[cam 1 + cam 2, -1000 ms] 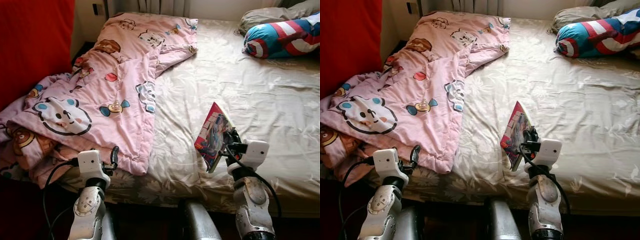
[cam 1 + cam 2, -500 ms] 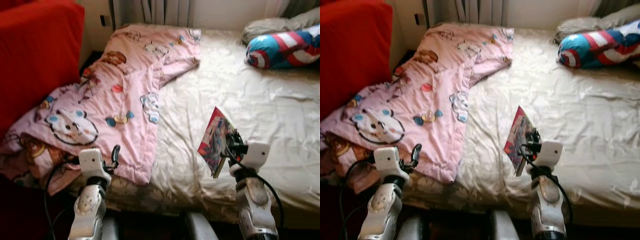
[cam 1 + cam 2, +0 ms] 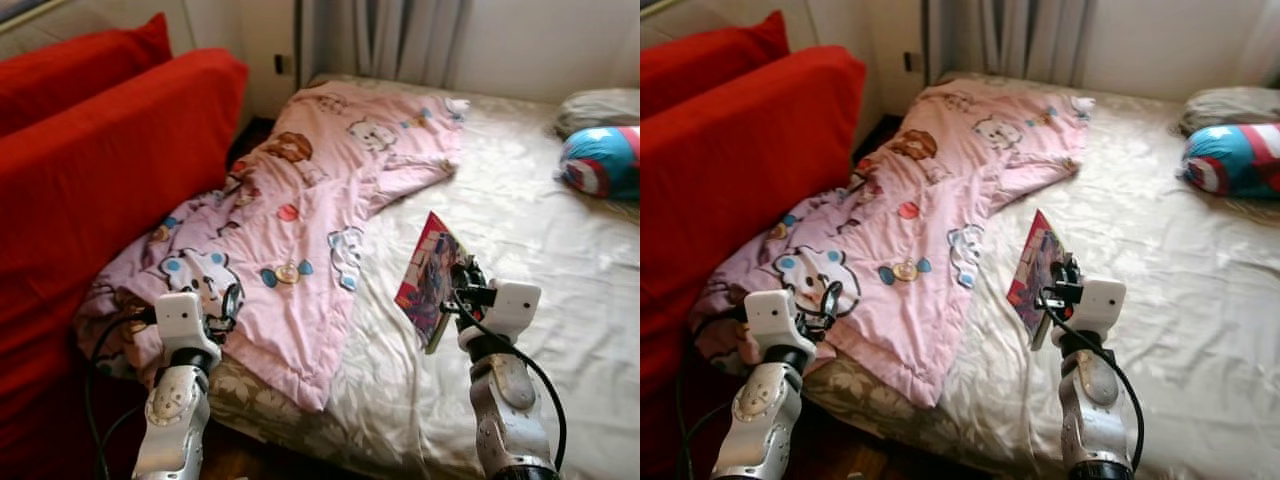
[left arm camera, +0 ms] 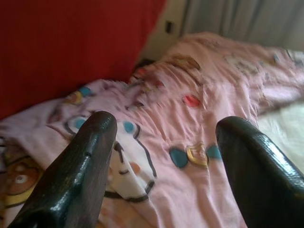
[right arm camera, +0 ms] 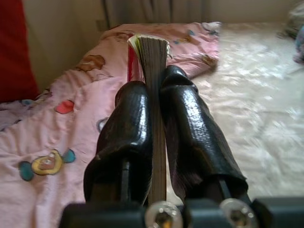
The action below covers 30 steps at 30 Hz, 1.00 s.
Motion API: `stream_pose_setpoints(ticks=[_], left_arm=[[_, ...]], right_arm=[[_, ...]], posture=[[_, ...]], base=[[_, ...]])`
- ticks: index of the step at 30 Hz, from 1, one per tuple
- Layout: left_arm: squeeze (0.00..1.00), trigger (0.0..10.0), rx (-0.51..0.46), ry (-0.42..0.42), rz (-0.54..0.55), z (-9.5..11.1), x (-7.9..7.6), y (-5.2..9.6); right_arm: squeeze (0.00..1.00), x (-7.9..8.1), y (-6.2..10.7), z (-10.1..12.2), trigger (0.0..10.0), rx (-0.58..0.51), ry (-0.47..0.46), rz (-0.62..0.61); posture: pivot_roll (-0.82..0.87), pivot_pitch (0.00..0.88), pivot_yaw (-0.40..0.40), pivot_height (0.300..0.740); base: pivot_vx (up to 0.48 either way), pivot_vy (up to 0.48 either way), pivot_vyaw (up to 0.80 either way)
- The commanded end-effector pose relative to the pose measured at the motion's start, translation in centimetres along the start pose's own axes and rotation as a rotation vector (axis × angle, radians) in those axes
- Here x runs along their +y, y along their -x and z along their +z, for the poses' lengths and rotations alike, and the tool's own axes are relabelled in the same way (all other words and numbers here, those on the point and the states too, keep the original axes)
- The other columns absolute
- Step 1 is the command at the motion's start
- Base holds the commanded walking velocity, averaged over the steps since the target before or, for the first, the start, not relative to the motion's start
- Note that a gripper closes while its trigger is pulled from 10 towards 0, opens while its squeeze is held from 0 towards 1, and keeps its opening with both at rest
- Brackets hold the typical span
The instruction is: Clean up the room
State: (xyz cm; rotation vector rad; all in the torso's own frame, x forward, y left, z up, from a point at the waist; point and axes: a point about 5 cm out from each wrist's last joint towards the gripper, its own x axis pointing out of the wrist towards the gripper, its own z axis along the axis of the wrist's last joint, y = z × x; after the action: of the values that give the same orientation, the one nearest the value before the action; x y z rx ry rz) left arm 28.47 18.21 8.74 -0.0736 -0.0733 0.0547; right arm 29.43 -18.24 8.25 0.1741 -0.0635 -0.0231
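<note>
The right claw (image 3: 458, 283) is clamped tight on a thin comic book (image 3: 430, 280), its two black fingers (image 5: 190, 128) pressed flat against either cover. The book stands upright on edge in the air above the pale bed sheet (image 3: 560, 270), just beside the edge of the pink cartoon blanket (image 3: 300, 220). Over on the other side, the left claw (image 3: 232, 302) hangs with its fingers (image 4: 80, 175) spread wide and nothing between them, poised over the blanket's rumpled corner near the foot of the bed. A red sofa (image 3: 90, 190) sits alongside the bed, and a blue, red and white pillow (image 3: 600, 160) lies up by the far end.
</note>
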Motion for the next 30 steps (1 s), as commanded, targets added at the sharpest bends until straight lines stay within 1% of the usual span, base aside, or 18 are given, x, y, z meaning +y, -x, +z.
stream_pose_setpoints(ticks=[1,5,12,22,30], left_arm=[[0.00,10.0,0.003,0.009,0.003,-0.16,0.16,0.11],[0.00,10.0,0.003,0.014,-0.001,-0.16,-0.01,0.08],[0.00,10.0,-0.006,0.019,0.010,0.09,0.26,-0.05],[0.00,10.0,-0.003,0.020,0.006,0.00,-0.03,0.20],[0.00,10.0,-0.005,0.019,0.003,0.19,0.07,0.08]], right_arm=[[0.00,0.72,-0.69,1.29,10.0,-0.059,-0.002,0.026],[0.00,0.81,-0.84,1.27,10.0,-0.057,-0.004,0.029],[0.00,0.88,-1.13,1.59,10.0,-0.067,-0.001,0.027],[0.00,0.66,-0.91,1.11,10.0,-0.041,-0.011,0.006],[0.00,0.83,-1.00,1.06,10.0,-0.035,-0.022,0.001]], posture=[[-0.07,0.000,-0.060,0.740],[-0.07,0.002,-0.063,0.740],[-0.07,0.045,-0.070,0.740],[-0.06,0.065,-0.070,0.740],[-0.06,0.081,-0.064,0.740]], base=[[0.000,0.000,0.00],[0.000,0.000,0.00],[0.000,0.000,0.00],[0.000,0.000,0.00],[0.000,0.000,-0.76]])
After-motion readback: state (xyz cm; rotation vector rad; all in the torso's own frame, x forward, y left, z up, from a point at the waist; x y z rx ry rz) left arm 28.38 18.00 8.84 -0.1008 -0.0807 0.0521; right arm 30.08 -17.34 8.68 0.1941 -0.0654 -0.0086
